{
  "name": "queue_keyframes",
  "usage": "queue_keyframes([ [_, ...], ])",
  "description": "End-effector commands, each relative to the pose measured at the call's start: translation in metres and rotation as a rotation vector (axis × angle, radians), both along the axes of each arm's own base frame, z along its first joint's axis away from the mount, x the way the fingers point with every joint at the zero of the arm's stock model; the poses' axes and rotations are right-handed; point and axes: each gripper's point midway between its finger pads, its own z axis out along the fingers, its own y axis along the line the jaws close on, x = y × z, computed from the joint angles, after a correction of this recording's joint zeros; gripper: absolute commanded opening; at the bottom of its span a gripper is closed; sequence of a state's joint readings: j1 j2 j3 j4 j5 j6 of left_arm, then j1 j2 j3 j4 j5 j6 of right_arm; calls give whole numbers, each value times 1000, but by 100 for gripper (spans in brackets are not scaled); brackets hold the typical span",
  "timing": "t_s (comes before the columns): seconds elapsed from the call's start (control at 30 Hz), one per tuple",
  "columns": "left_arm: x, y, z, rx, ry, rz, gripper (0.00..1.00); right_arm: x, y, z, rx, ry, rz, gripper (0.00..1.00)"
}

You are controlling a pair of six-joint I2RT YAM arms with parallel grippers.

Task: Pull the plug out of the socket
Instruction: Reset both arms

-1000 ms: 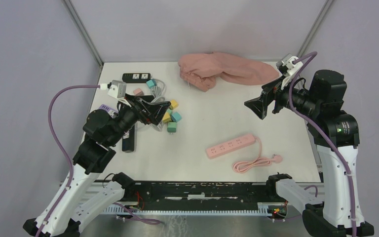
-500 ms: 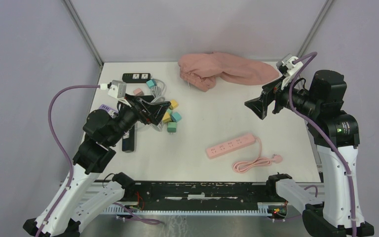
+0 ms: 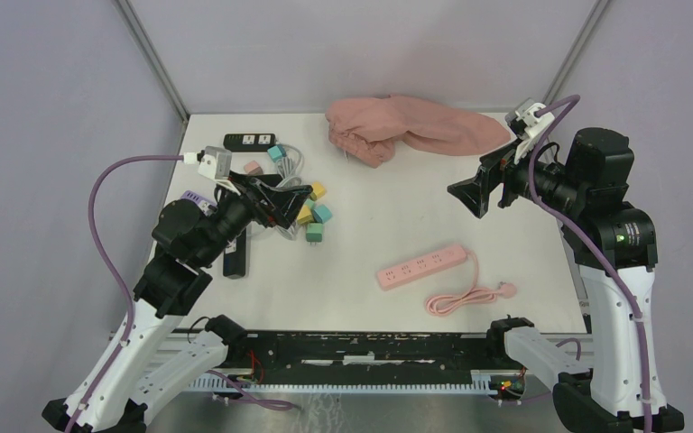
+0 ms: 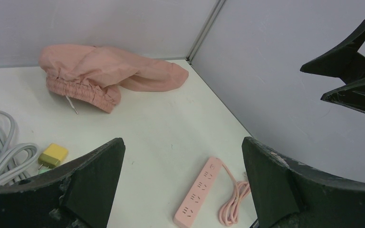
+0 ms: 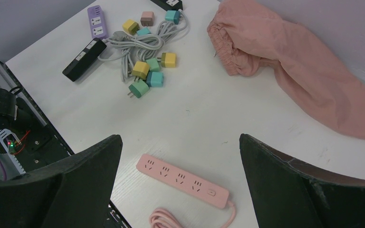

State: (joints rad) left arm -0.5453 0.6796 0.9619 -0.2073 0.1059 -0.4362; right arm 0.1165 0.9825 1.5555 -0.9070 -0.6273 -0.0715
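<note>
Pink plastic marks the power strip lying lower centre-right on the white table, its cord coiled just below it. No plug is seated in it.

A cluster of coloured plugs, teal, yellow and green, sits left of centre, tangled with grey cables. A long black power strip lies at the cluster's left edge, a purple strip is above it, and a shorter black strip is at the upper left. One grey cable seems to end at the long black strip, though the view is too small to say whether its plug is seated there.

In the top view, the left gripper overlaps the left side of the plug cluster. Its jaws are spread wide and hold nothing. In its wrist view, only bare table and the far pink strip show between the fingers, with a yellow plug and grey cable just beside the left finger.

At the right of the frame, the right gripper is well apart from the plugs, equally wide open and empty. A pink cloth lies along the top edge.
</note>
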Motion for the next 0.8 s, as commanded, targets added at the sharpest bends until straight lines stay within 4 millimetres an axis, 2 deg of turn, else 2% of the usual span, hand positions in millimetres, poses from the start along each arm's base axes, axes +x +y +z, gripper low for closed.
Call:
queue_keyframes([
  [0.0, 1, 2, 11, 12, -55, 6, 99, 1, -3, 10, 6, -33, -25, 100],
  [0.77, 0, 3, 9, 22, -55, 7, 99, 3, -4, 6, -2, -32, -30, 100],
])
